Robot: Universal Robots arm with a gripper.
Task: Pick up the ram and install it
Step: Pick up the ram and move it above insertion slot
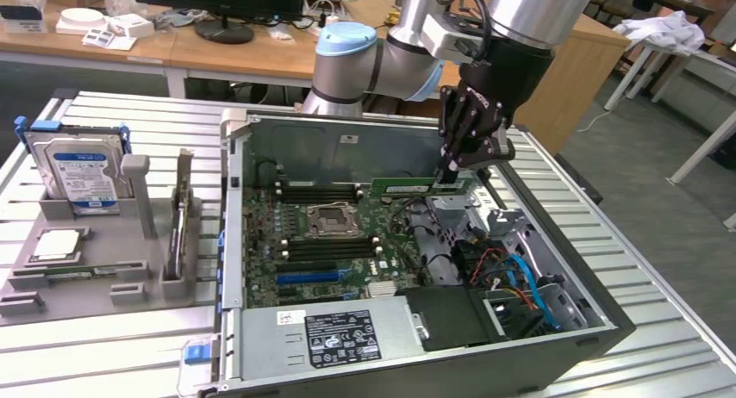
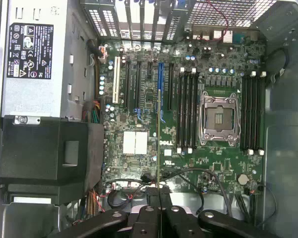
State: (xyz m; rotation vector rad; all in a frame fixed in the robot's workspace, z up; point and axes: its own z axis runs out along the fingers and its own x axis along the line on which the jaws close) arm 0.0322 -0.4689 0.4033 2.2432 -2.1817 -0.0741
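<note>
tool (image 1: pixel 452 172) pinches one ram (image 1: pixel 402 186) over one motherboard (image 1: pixel 345 256) with one processor socket (image 1: pixel 333 217).

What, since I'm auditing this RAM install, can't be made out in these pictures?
- RAM stick: edge-on in the wrist view, so chips and contacts are hidden.
- Claw: in the exterior view its own body hides where it grips the stick.
- Memory slots: neither view settles which one the stick is over, or whether it touches.
- Hard drive label: exterior view, print too small.
</note>
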